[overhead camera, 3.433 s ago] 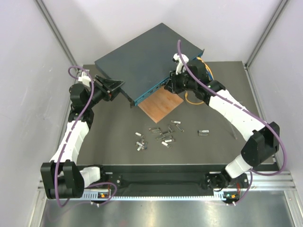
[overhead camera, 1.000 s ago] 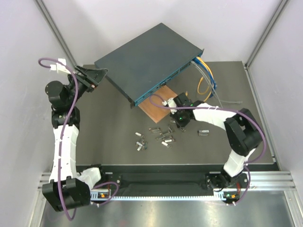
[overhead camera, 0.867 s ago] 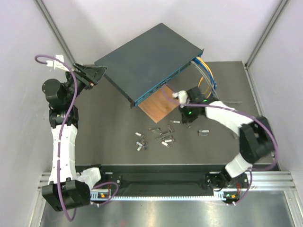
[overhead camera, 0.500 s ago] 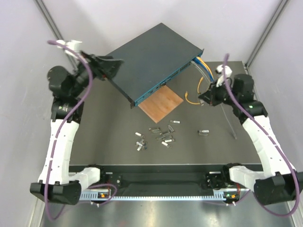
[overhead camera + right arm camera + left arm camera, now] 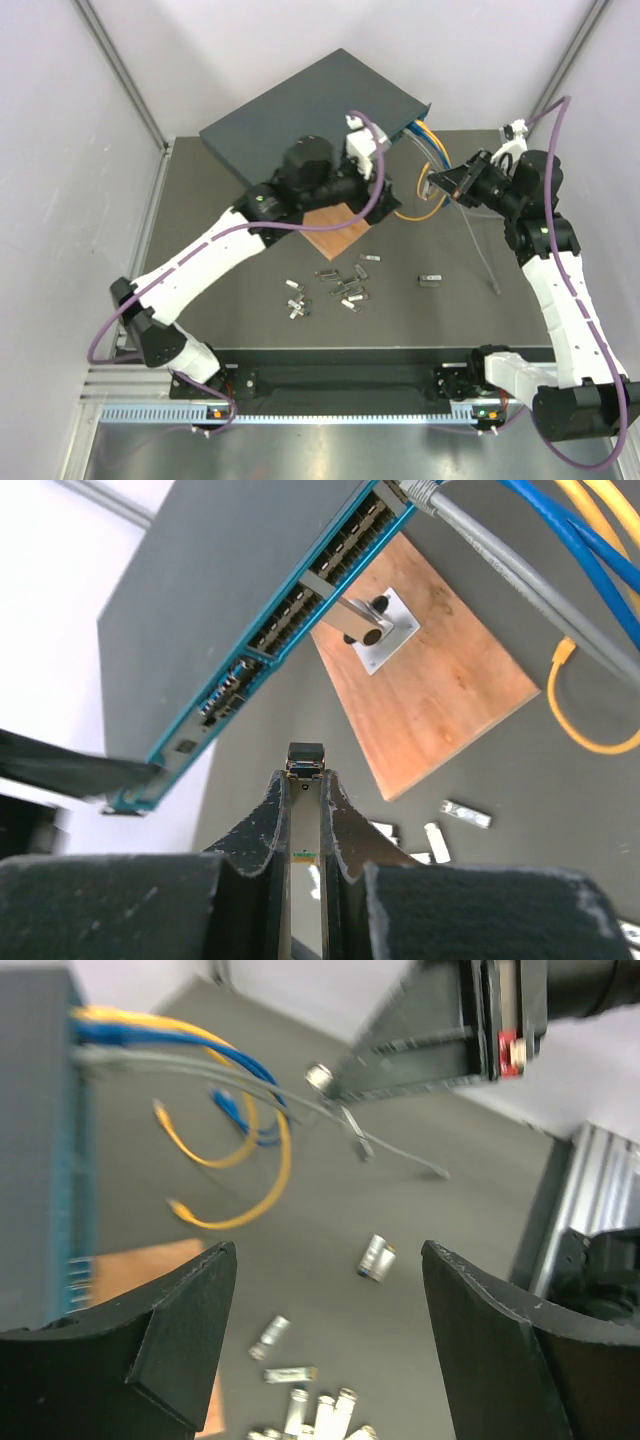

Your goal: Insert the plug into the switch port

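While hanging in the air over the far right part of the table [image 5: 200, 230], clamps the plug [image 5: 303, 760] tight between the closed fingers of the right gripper [image 5: 303, 785], dark tip forward. Aims that tip toward the teal front face [image 5: 300, 605] of the switch [image 5: 290, 110], apart from it. Finds the switch at the table's far edge, left of centre, one back corner overhanging. Shows a brown board [image 5: 440, 700] just in front of the face, bearing a short metal post [image 5: 362, 630]. Shows blue, yellow and grey cables [image 5: 560, 525] at the end of the face nearest the table's far right corner, trailing onto the table. Spreads the left gripper [image 5: 328, 1250] wide over the board, holding nothing. Shows small metal pieces [image 5: 340, 285] scattered near the table's middle.
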